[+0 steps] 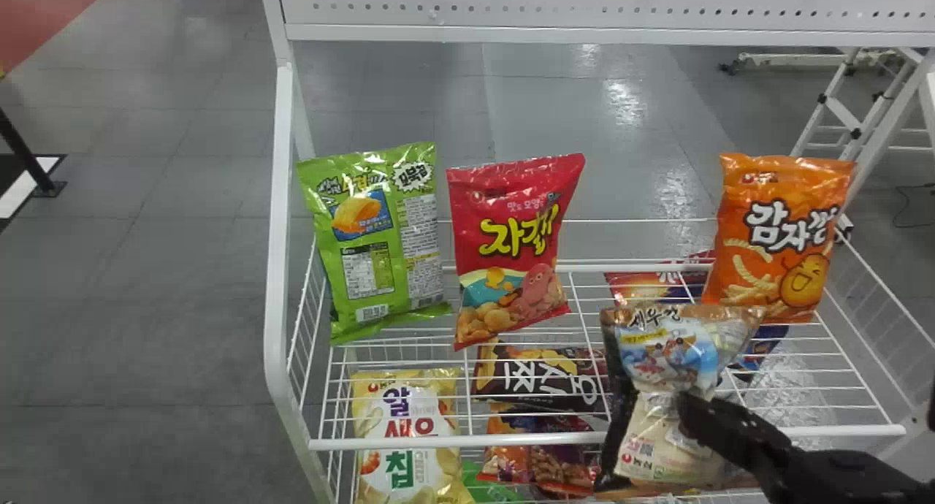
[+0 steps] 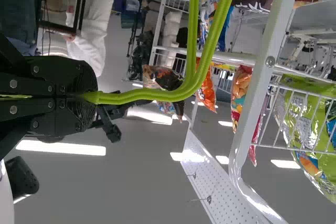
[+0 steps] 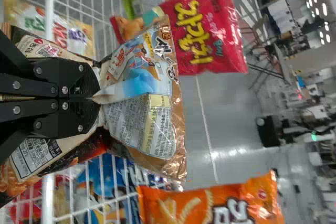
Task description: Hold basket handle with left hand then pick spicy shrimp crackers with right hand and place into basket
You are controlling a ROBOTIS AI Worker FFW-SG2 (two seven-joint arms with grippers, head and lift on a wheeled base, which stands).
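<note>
So I've got the crackers [image 1: 672, 350] clamped in my right end effector [image 1: 685, 407], by the front edge of the shelf [image 1: 394, 443], and my left end effector [image 2: 86, 97] is pinched onto the handle [image 2: 157, 95].

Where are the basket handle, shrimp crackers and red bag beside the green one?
Basket handle [image 2: 163, 96]: left wrist view, on its green tubing.
Spicy shrimp crackers [image 1: 668, 350]: head view, on the bag's upper half.
Red bag [image 1: 504, 208]: head view, on its upper part.
</note>
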